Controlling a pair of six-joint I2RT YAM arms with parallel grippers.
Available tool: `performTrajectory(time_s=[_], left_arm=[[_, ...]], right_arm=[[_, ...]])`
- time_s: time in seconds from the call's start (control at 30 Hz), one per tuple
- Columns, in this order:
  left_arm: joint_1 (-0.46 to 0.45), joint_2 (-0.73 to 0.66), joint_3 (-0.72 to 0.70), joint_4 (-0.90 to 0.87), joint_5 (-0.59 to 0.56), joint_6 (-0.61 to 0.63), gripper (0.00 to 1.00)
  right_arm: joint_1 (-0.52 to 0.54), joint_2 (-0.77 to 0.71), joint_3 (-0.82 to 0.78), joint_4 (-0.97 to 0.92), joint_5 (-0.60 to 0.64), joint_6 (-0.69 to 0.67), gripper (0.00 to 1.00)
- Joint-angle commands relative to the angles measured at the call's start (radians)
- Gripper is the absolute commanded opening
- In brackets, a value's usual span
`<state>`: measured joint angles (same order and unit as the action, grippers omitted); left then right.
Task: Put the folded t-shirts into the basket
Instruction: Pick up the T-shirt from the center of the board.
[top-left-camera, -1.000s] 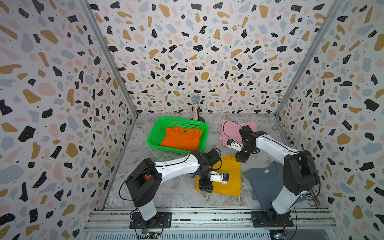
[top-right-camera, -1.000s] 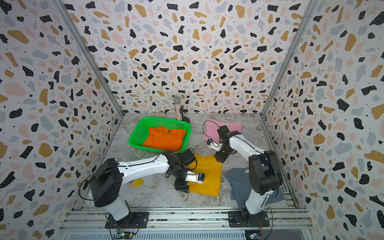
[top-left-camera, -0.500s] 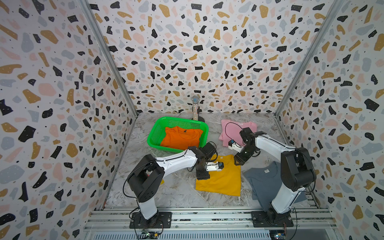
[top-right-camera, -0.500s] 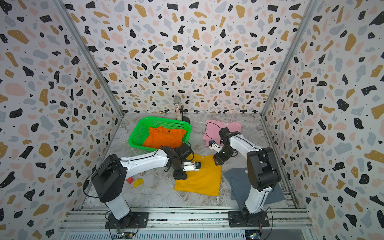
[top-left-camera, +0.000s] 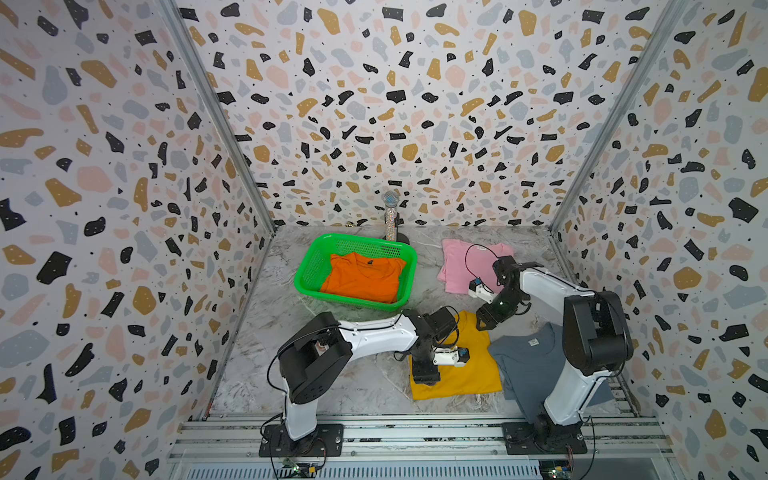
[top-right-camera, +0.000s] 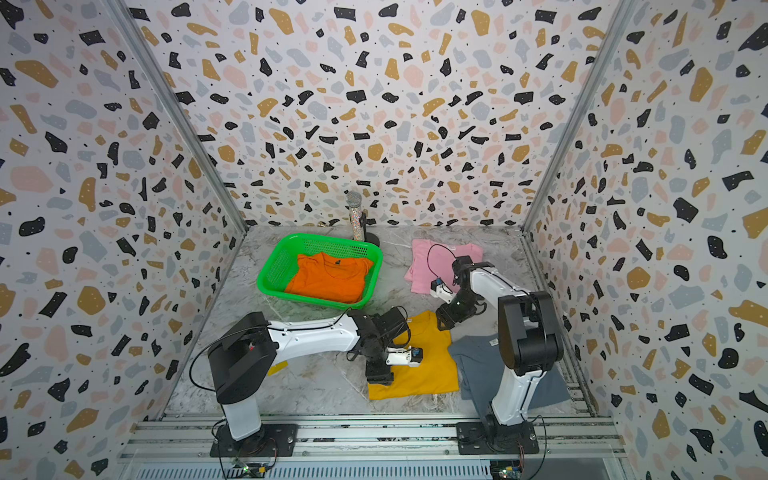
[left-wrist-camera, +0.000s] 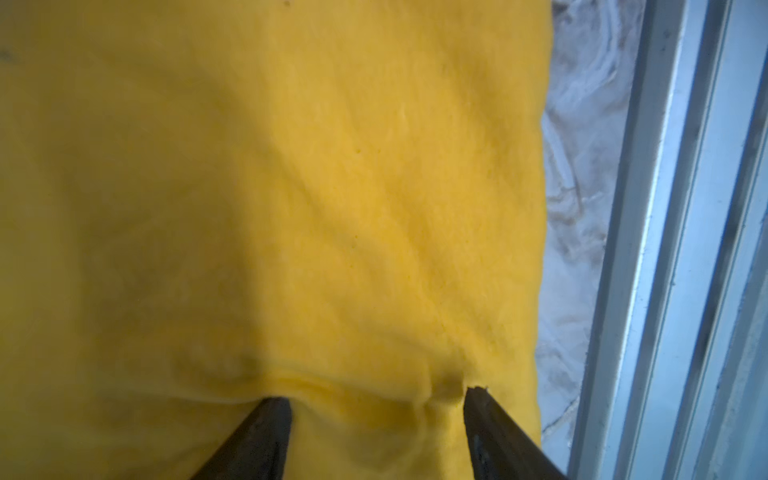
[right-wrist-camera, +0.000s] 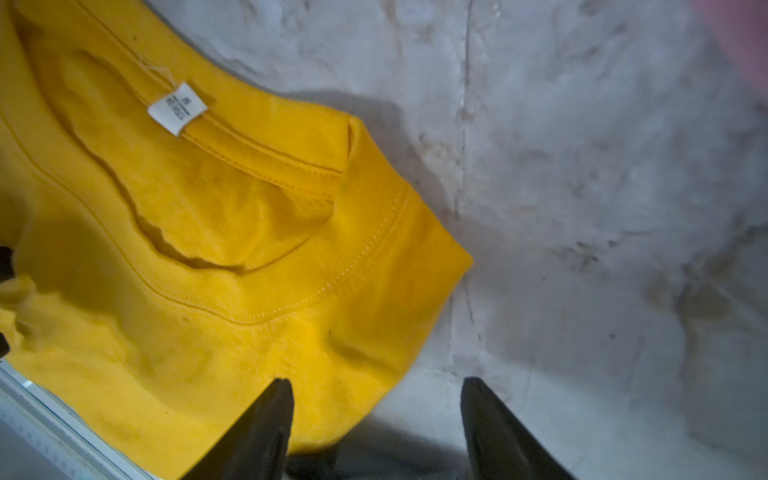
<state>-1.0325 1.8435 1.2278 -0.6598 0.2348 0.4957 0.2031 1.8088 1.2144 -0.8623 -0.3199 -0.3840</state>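
We see the green basket (top-left-camera: 312, 270) holding only the orange t-shirt (top-left-camera: 361, 280). On the bench (top-left-camera: 370, 392) lie the pink t-shirt (top-left-camera: 455, 264), the grey-blue t-shirt (top-left-camera: 525, 365) and the mustard t-shirt (top-left-camera: 473, 376). Our left fingers (left-wrist-camera: 257, 436) stand apart, tips on the mustard cloth. Our right fingers (right-wrist-camera: 259, 428) stand apart at its collar corner.

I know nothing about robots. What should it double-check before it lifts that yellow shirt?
1. Left pincer open, tips on the yellow shirt: ok.
2. Right pincer open, straddling the shirt's edge near the collar: ok.
3. Shirt gripped: not ok, both pincers stand open.
4. Room in the basket: ok, only the orange shirt inside.
5. Yellow shirt free of the grey-blue shirt: cannot tell, their edges meet.
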Motion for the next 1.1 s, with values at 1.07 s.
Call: performTrajectory(time_s=[1.07], left_arm=[[0.201,0.137,0.152,-0.082,-0.178,-0.221,0.78]], right_arm=[[0.019,0.101,0.006,0.028,-0.105,0.080,0.63]])
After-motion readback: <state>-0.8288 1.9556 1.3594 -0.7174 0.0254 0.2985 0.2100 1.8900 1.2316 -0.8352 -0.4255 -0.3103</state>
